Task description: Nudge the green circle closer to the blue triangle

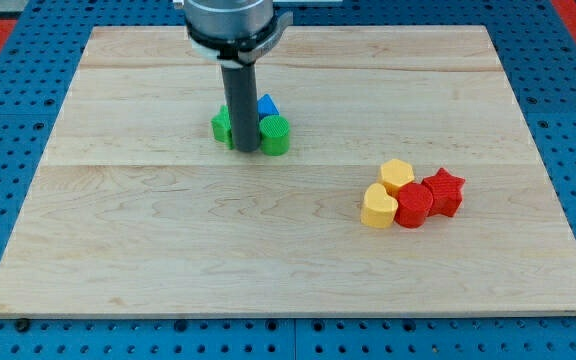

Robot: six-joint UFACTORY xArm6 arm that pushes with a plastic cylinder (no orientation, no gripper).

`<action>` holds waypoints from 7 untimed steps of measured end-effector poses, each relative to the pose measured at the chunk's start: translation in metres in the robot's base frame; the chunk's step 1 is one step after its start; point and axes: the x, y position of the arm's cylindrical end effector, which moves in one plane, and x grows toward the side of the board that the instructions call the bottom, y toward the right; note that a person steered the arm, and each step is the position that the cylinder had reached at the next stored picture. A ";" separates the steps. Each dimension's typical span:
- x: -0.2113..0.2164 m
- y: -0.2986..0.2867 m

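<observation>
The green circle (pixel 276 134) lies on the wooden board (pixel 168 250), above the middle toward the view's left. The blue triangle (pixel 267 106) sits just above it, touching or nearly touching. Another green block (pixel 221 127), its shape unclear, lies to the left, partly hidden by the rod. My tip (pixel 245 150) rests on the board between the two green blocks, right against the green circle's left side and below the blue triangle.
A cluster lies at the view's right: a yellow hexagon (pixel 397 175), a yellow heart (pixel 377 207), a red cylinder-like block (pixel 414 205) and a red star (pixel 445 191). Blue pegboard surrounds the board.
</observation>
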 end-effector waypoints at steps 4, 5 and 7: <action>0.014 0.092; -0.016 0.131; -0.016 0.145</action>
